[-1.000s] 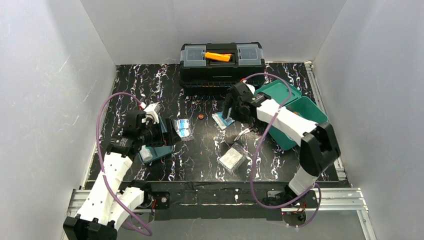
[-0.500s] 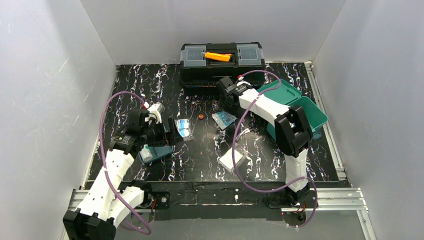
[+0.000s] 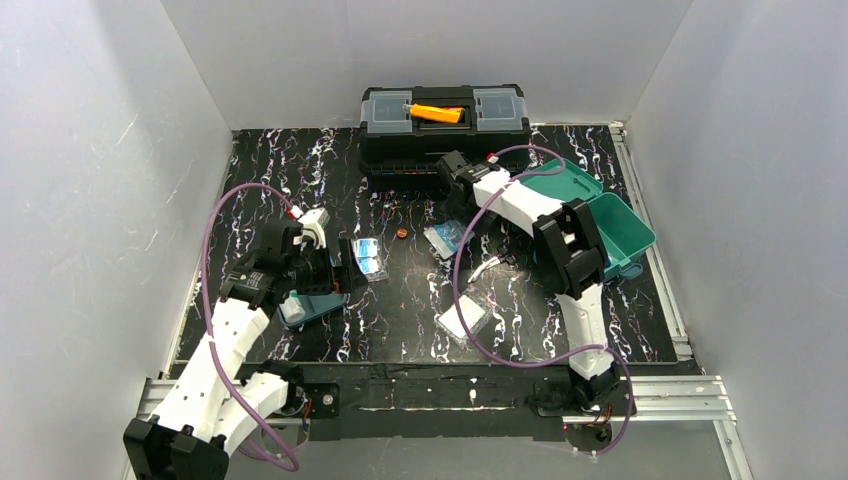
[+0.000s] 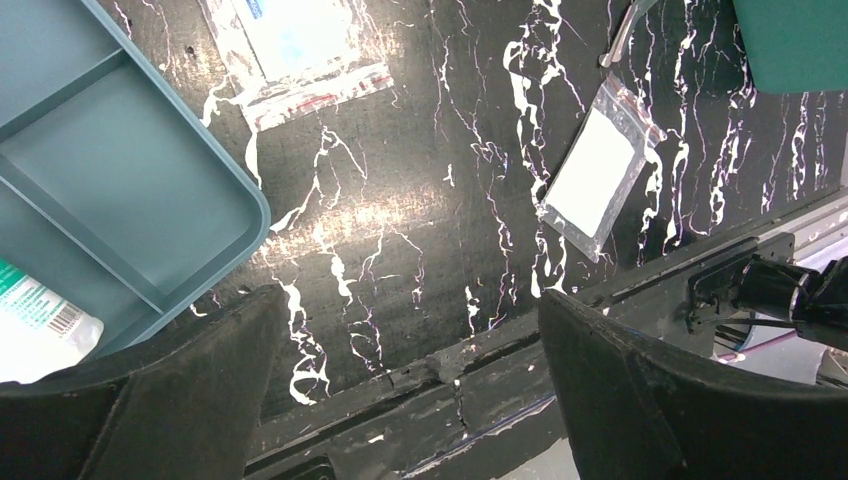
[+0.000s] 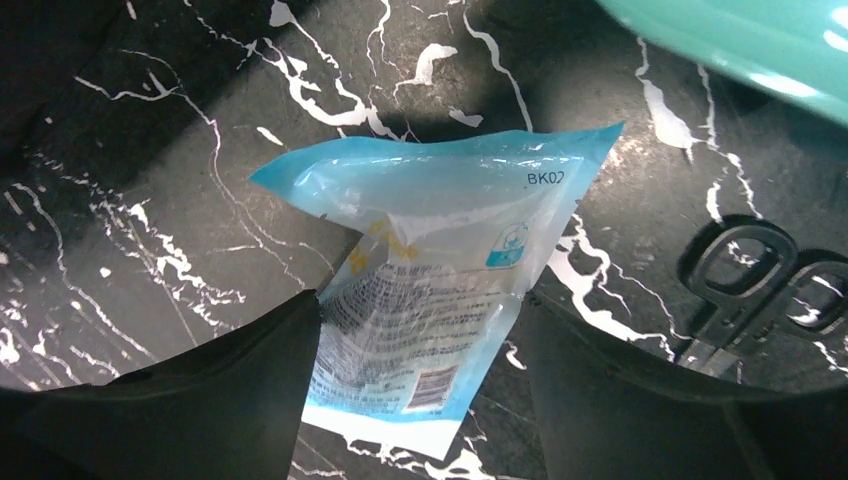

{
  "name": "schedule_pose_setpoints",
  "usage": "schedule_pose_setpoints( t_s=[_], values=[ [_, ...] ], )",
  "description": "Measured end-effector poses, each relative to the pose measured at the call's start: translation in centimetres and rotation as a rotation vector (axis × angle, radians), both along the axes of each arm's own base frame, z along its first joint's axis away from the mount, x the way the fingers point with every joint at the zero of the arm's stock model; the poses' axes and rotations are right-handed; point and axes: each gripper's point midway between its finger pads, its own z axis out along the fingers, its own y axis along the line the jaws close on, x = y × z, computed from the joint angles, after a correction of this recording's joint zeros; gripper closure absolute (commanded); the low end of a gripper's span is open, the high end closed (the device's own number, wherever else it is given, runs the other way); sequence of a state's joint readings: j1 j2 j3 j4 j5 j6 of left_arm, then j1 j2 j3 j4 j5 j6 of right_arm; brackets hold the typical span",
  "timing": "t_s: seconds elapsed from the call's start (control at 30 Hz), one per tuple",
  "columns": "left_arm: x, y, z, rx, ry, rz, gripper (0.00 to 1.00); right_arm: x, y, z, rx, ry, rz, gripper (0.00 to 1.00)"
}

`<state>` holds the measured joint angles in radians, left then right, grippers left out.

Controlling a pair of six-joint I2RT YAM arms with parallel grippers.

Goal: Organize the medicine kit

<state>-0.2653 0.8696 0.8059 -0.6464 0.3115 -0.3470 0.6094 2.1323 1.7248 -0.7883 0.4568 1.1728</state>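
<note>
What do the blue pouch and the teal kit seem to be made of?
Pouch: probably thin plastic film with a glossy finish; it is creased, shiny and partly see-through, with print on it. Kit: apparently hard moulded plastic, smooth and slightly glossy; it has rounded corners and soft highlights.

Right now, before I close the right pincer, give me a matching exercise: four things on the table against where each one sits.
Things
1. light-blue pouch
2. black toolbox
3. divided teal tray
4. clear zip bag

Places
A. near the front edge of the table, about the middle
B. at the back edge
C. between the open fingers of the right pincer
D. on the left side, beside the left pincer

Pairs: 1-C, 2-B, 3-D, 4-A
</note>
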Motion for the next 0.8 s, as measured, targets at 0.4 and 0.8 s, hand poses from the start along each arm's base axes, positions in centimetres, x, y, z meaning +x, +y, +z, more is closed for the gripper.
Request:
schedule_pose_setpoints(
  t_s=[0.4,0.8],
  values=[
    [-0.1,0.2,-0.5,0.021,0.017,0.009,0.02,0.3,0.6,-1.0,0.011,0.015,0.006,0.99],
    [0.1,0.4,-1.1,0.038,0.042,0.02,0.02,-3.1,1.5,1.5,0.046,0.006,0.153,0.99]
  ],
)
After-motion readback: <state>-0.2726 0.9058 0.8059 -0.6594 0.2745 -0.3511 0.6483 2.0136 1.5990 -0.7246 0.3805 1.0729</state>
